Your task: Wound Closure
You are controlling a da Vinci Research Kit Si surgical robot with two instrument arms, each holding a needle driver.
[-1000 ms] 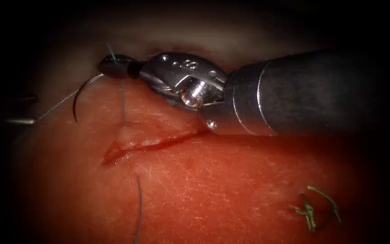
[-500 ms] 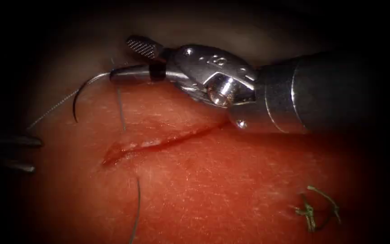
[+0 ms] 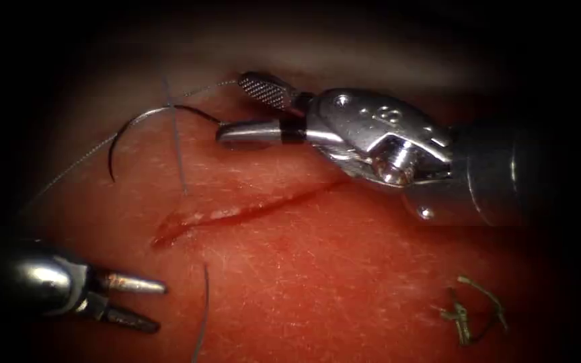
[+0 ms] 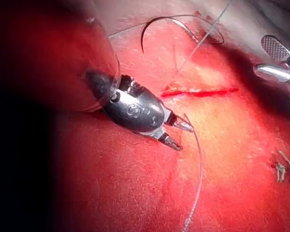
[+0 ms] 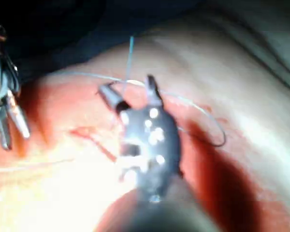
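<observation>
The curved needle [image 3: 124, 130] lies free on the tissue [image 3: 317, 269], above the left end of the cut [image 3: 237, 212]; I cannot tell whether its tip is in the tissue. My right tool [image 3: 230, 107] hovers just right of the needle's thread end, jaws wide open and holding nothing. At the lower left my left tool [image 3: 159, 308] has its jaws apart, empty, below and left of the cut. A thread [image 3: 177, 151] enters the tissue above the cut and another strand [image 3: 204, 302] leaves below it. The left wrist view shows the left tool [image 4: 185, 137], the needle [image 4: 150, 24] and the cut [image 4: 198, 92].
Cut ends of green thread [image 3: 472, 309] lie on the tissue at the lower right. Pale thread [image 3: 62, 173] runs left from the needle. The cut is an open red slit. In the right wrist view the right tool [image 5: 128, 89] stands over the tissue.
The right tool's jaws opened, let go of the needle and drew back to the right. The needle stayed in place. The left tool came in from the left toward the cut.
</observation>
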